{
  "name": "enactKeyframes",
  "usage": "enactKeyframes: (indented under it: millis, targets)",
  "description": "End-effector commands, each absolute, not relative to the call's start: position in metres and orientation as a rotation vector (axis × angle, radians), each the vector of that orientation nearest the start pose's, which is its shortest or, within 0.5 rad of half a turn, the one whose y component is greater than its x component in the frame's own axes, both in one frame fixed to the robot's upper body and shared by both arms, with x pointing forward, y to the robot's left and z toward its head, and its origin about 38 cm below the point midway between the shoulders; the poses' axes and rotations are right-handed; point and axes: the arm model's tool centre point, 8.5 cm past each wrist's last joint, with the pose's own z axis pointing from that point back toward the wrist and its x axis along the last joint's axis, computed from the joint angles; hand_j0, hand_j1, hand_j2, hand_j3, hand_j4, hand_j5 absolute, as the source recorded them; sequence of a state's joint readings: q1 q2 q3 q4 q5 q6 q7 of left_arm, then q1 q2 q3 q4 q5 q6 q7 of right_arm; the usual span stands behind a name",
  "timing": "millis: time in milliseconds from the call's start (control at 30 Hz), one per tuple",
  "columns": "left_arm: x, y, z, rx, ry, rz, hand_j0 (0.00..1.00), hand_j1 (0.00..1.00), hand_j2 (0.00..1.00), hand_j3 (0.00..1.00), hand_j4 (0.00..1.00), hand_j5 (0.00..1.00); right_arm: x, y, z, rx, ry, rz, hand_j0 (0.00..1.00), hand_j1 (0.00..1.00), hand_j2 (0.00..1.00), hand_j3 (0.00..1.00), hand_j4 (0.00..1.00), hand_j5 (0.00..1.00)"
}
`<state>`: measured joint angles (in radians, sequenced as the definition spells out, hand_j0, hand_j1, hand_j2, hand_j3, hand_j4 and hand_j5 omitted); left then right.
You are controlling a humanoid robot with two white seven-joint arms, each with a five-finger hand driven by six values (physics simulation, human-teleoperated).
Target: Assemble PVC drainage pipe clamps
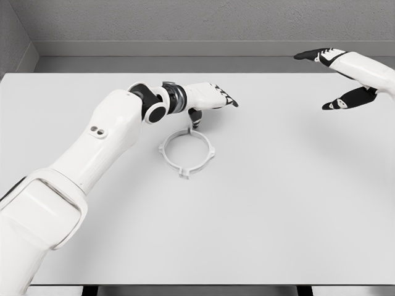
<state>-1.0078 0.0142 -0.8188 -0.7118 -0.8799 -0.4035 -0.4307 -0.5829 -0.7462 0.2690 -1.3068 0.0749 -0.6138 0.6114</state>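
Observation:
A white ring-shaped pipe clamp with small tabs lies flat on the white table, left of the middle. My left hand hovers over the clamp's far rim, fingers stretched to the right and thumb pointing down at the rim; it holds nothing. My right hand floats high at the upper right, well away from the clamp, with its dark fingers spread wide and nothing in them.
A grey wall runs along the table's far edge. The table's front edge shows at the bottom, with dark legs under it.

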Motion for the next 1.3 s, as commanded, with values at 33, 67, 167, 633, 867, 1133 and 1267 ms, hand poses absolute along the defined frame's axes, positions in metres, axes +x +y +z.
enactKeyframes:
  millis: [33,67,167,633,867,1133,1267]
  targets:
    - [0.542,0.045,0.161,0.48,-1.255,-2.186,1.0,1.0,1.0,1.0,1.0,1.0,0.451,-0.365,0.27,-0.333,-1.732,1.575,1.0,1.0,1.0,1.0,1.0,1.0]
    - [0.542,0.045,0.161,0.48,-1.255,-2.186,1.0,1.0,1.0,1.0,1.0,1.0,0.451,-0.365,0.269,-0.332,-1.731,1.575,1.0,1.0,1.0,1.0,1.0,1.0]
    - [0.544,0.052,0.162,0.488,-1.25,-2.176,1.0,1.0,1.0,1.0,1.0,1.0,0.451,-0.365,0.268,-0.33,-1.729,1.575,1.0,1.0,1.0,1.0,1.0,1.0]
    - [0.533,0.083,0.24,0.571,-1.539,-2.164,1.0,1.0,1.0,1.0,1.0,1.0,0.452,-0.372,0.272,-0.349,-1.734,1.551,1.0,1.0,1.0,1.0,1.0,1.0]
    - [0.51,0.303,0.289,0.603,-1.702,-1.743,1.0,1.0,1.0,1.0,1.0,1.0,0.448,-0.377,0.259,-0.331,-1.709,1.536,1.0,1.0,1.0,1.0,1.0,1.0]
    - [0.5,0.335,0.246,0.436,-1.706,-1.54,1.0,1.0,1.0,1.0,1.0,1.0,0.4,-0.333,0.247,-0.13,-1.812,1.599,1.0,1.0,1.0,1.0,1.0,1.0]
    - [0.495,0.31,0.225,0.366,-1.653,-1.648,1.0,1.0,1.0,1.0,1.0,1.0,0.39,-0.302,0.278,-0.126,-1.917,1.697,1.0,1.0,1.0,1.0,1.0,1.0]
